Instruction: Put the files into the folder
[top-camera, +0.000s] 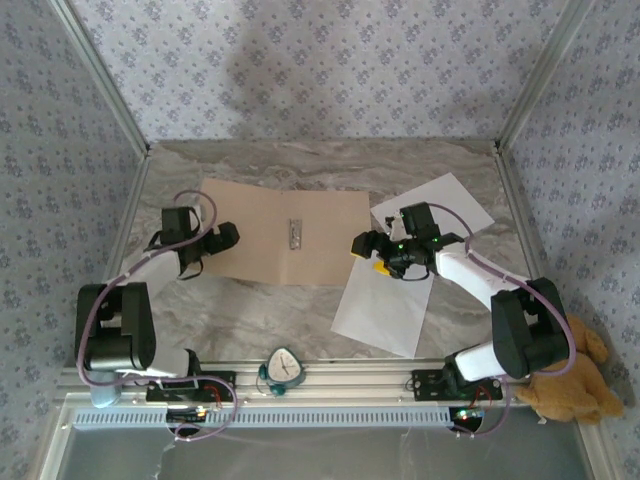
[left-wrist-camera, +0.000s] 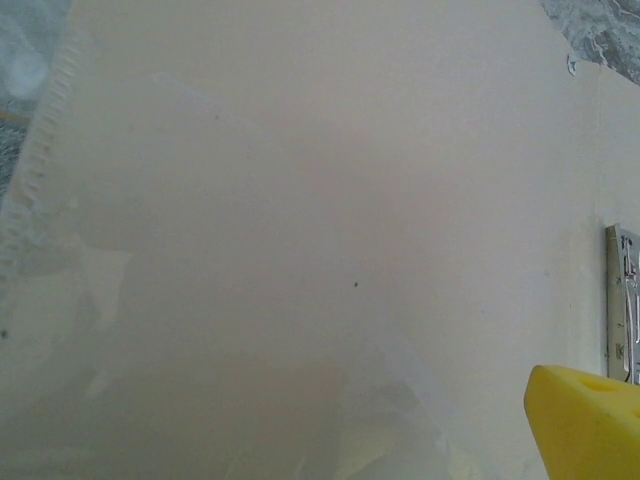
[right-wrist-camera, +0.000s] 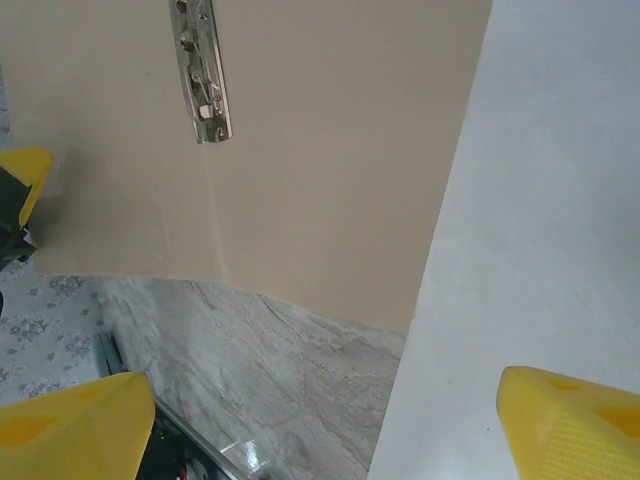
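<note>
Left end effector (top-camera: 226, 238) and right end effector (top-camera: 366, 252) wide, empty; open folder (top-camera: 262, 240) lengthwise left-right, clip (top-camera: 295, 234) front-to-back; files (top-camera: 385, 305) diagonal.

From my overhead feed the left arm (top-camera: 150, 268) and right arm (top-camera: 470, 272) look alike: white tube links joined by chunky black joint housings. The bulkiest housing (top-camera: 118, 330) sits farthest back from the jaws. A thin lilac cable (top-camera: 186, 200) runs in loose loops along each arm, starting just behind the jaws. The left gripper (top-camera: 222, 238) has a black body. The right gripper (top-camera: 362, 248) is black too, with a yellow patch beside its jaws and a small green light (top-camera: 400, 243) just behind them. On my wrist feeds the fingertips (right-wrist-camera: 570, 420) are bright yellow blocky wedges, finely textured, and the left one (left-wrist-camera: 585, 425) has rounded corners.
</note>
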